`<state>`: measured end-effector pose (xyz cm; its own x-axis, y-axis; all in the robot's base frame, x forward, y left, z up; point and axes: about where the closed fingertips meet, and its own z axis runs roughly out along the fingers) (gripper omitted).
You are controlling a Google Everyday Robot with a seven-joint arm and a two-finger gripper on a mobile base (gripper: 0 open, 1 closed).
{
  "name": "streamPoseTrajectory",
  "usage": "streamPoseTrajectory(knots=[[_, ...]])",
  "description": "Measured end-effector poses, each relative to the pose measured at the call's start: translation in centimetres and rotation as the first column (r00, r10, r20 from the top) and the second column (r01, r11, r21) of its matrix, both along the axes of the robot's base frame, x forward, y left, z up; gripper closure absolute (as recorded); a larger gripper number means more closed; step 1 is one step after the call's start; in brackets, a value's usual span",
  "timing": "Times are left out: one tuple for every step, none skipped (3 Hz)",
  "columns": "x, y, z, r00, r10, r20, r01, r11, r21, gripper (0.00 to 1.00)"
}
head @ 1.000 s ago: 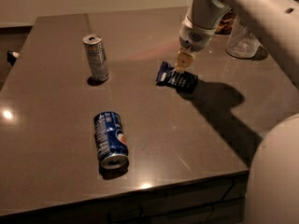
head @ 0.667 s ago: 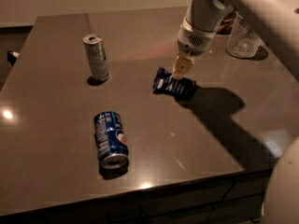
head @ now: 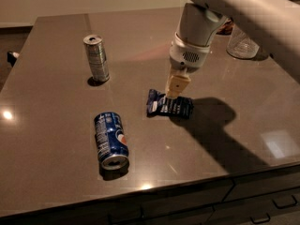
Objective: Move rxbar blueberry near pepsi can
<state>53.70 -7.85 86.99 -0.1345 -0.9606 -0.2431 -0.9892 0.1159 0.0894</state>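
Observation:
The rxbar blueberry (head: 169, 106), a dark blue crinkly wrapper with white lettering, is at the middle of the grey table (head: 225, 139), low over its surface or on it. My gripper (head: 172, 93) comes straight down from above, and its tan fingers (head: 177, 85) are shut on the bar's upper edge. The pepsi can (head: 111, 139), blue with the round logo, lies on its side at the front left with its silver end toward the front edge. The bar is to the right of and behind the can, about a can's length away.
A slim silver-grey can (head: 96, 57) stands upright at the back left. A clear glass jar (head: 243, 43) stands at the back right. The arm's shadow falls on the table right of the bar. Drawers run below the front edge.
My gripper has moved left and toward the front with the bar in it, so the bar is closer to the pepsi can. Both cans have stayed still.

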Motion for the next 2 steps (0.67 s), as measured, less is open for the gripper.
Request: streamPoseTrajectory(knots=[[-3.1, 2.8, -1.0, 0.9941, 0.102, -0.037, -0.102, 0.995, 0.003, 1.00], [-4.4, 4.3, -1.2, 0.9868, 0.154, -0.050, -0.154, 0.988, 0.008, 1.00]])
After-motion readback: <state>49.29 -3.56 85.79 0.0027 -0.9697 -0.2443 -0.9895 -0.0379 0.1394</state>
